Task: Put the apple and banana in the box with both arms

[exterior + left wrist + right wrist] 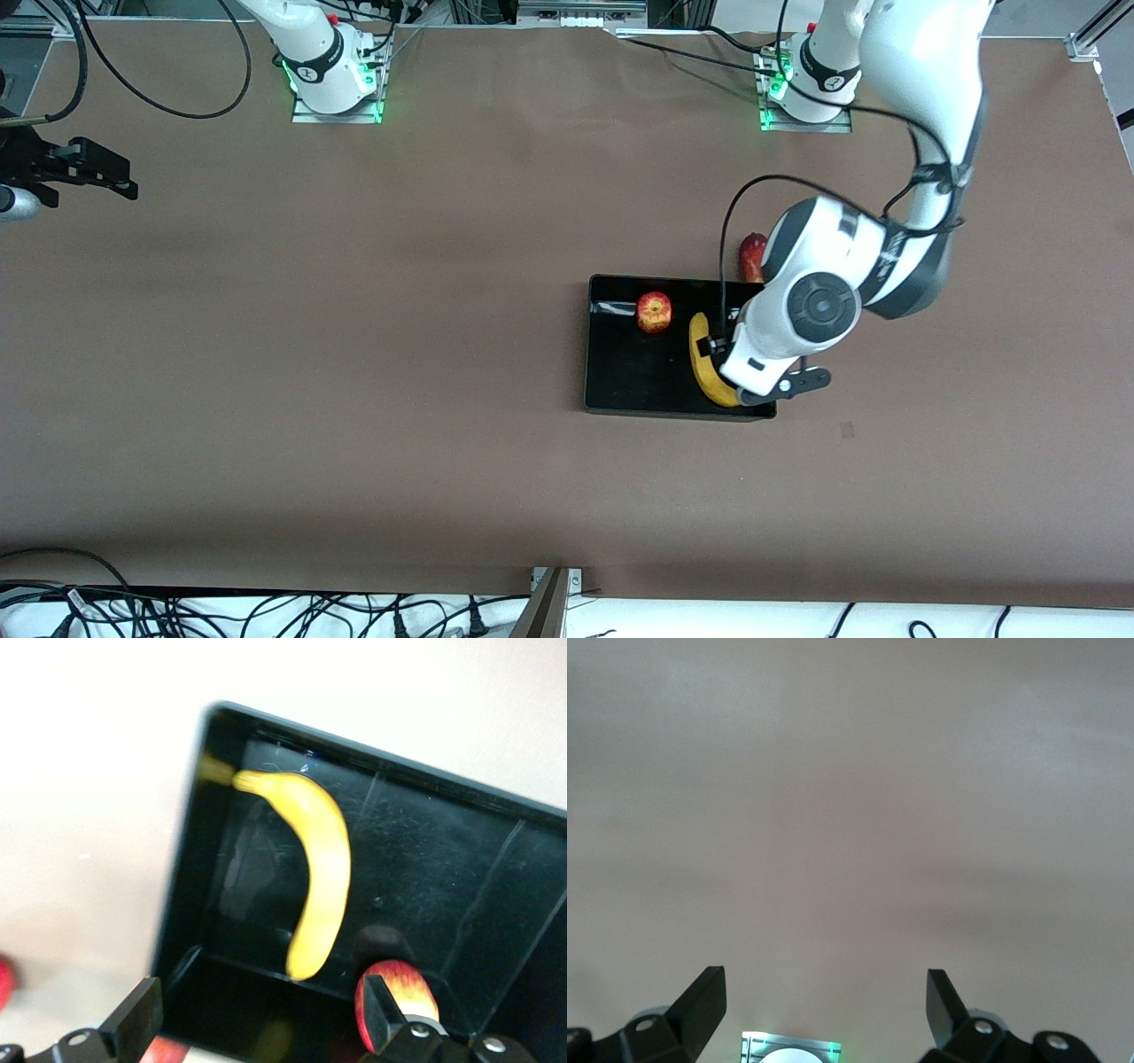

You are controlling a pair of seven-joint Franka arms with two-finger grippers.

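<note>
The left gripper (257, 1028) hangs released over the box (611, 390); its wrist view shows the whole banana (317, 881) lying inside beside the apple (403, 988) (the front view hides part of the banana). The right gripper (824, 1001), spread wide, waits over bare surface (354, 354).

box (620, 390): on worktop (354, 354), toward left arm's end
apple (654, 312): in box
banana (706, 365): in box, beside apple
</note>
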